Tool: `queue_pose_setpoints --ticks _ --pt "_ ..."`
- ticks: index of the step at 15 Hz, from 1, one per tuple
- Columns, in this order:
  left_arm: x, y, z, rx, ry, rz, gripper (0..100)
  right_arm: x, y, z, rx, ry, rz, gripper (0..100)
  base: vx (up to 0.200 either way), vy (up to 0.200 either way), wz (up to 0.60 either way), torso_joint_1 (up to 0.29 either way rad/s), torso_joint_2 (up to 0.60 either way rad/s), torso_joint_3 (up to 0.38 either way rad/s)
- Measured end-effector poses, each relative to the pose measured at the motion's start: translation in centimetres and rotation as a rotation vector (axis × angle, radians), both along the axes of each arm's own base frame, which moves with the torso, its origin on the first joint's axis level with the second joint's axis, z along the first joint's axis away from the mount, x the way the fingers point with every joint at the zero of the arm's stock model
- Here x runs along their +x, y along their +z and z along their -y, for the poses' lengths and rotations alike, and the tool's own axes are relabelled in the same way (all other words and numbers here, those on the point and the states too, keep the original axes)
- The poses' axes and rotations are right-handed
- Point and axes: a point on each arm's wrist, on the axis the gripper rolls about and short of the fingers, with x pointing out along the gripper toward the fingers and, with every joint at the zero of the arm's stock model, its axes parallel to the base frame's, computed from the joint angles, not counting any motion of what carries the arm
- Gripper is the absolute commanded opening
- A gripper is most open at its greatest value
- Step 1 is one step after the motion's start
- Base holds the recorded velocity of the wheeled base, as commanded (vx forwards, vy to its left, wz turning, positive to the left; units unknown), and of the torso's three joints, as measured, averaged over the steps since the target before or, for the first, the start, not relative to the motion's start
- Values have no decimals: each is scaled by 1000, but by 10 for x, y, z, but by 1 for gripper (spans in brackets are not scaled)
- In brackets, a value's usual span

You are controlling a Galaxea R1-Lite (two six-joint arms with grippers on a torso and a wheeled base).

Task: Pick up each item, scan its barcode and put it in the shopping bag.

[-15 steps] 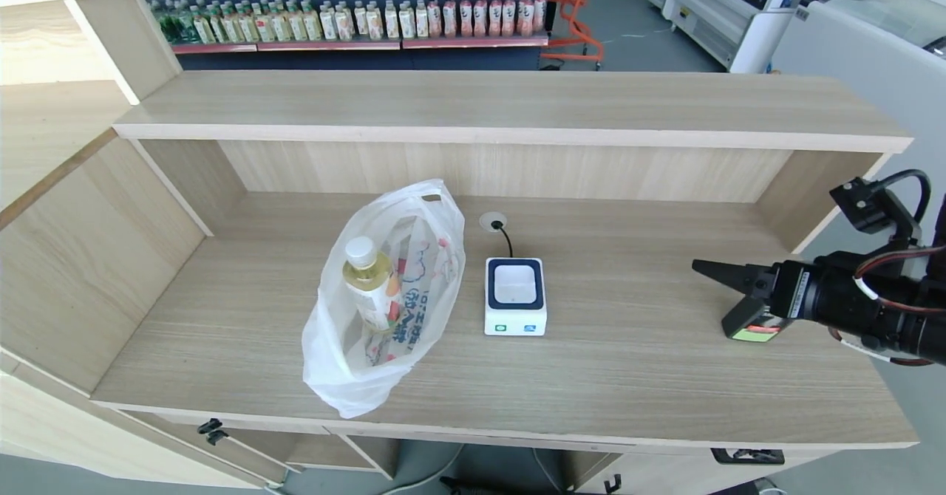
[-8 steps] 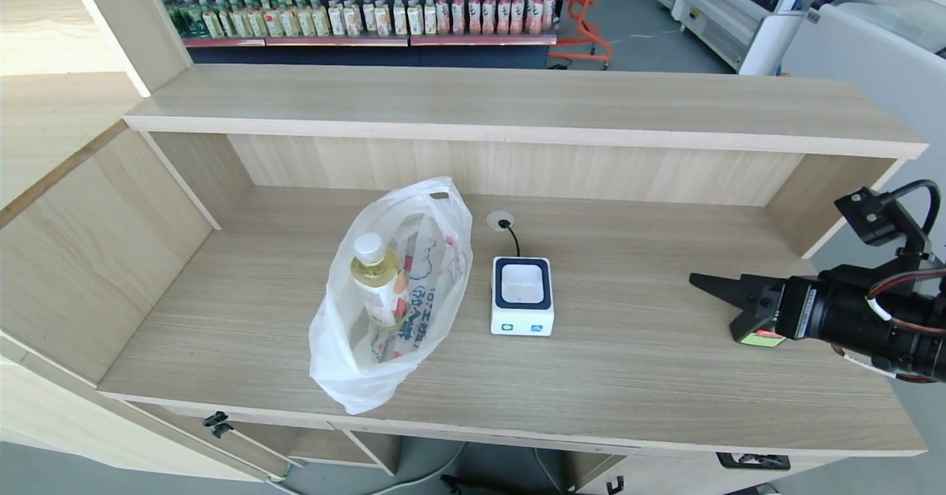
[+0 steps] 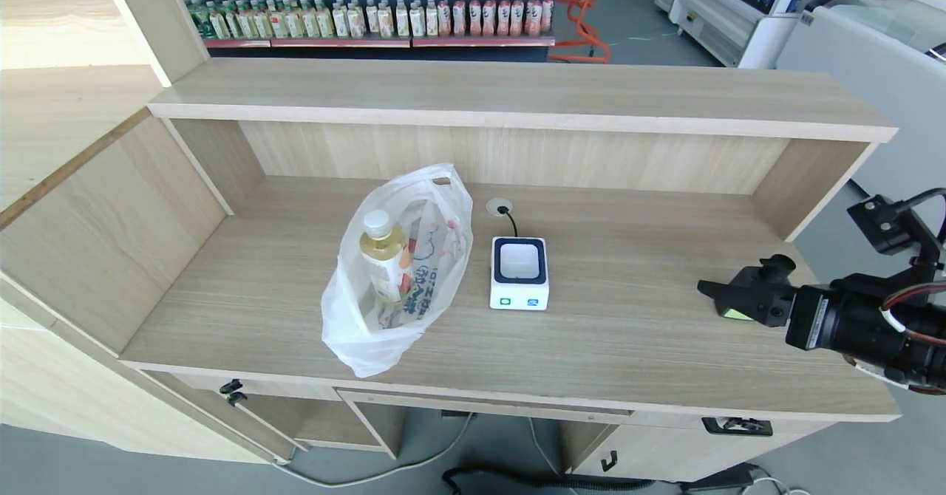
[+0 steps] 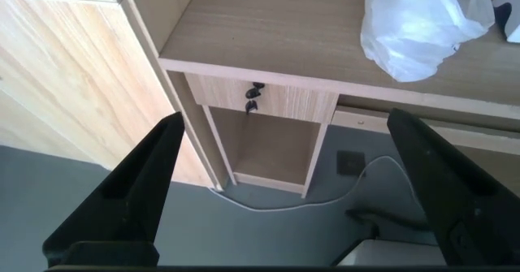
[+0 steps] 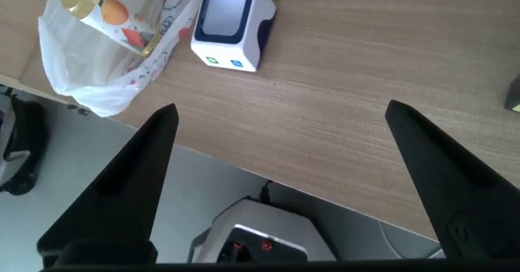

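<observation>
- One bottle [image 3: 386, 258], white-capped and with a label too small to read, is leaning inside the bag [image 3: 369, 336] on the counter [image 3: 650, 340], just beside the scanner [image 3: 519, 282].
- Blue print is showing on the bag, unreadable.
- Right gripper [image 3: 717, 299] is hovering over the counter's right end, fingers apart.
- Left gripper [image 4: 284, 119] is hanging before the counter's front, fingers apart.

Showing right arm [image 3: 865, 325] in black cylindrical segments, one white printed band [image 3: 813, 323], red and white wires [image 3: 905, 299], black camera bracket [image 3: 883, 233] with looped cable [image 3: 924, 199]. Showing right claw [image 3: 720, 299] black, tapered.
</observation>
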Motion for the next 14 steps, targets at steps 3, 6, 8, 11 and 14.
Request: queue_pose_setpoints --ticks 3,6,8,11,14 --pt "0 0 0 0 -2 0 100 -1 -8 10 -108 -22 12 100 0 -200 0 2 5 1" --pt "0 0 0 1 0 0 100 -3 -22 20 -186 -115 -33 100 0 -200 0 4 1 2" --pt "0 0 0 1 0 0 100 -4 -26 22 -207 -115 -49 100 0 -200 0 2 0 0" --pt "0 0 0 1 0 0 100 -7 -32 26 -336 -94 -78 100 0 -200 0 4 5 2" --pt "0 0 0 1 0 0 100 -5 -37 34 -481 -157 -94 100 0 -133 0 0 3 2"
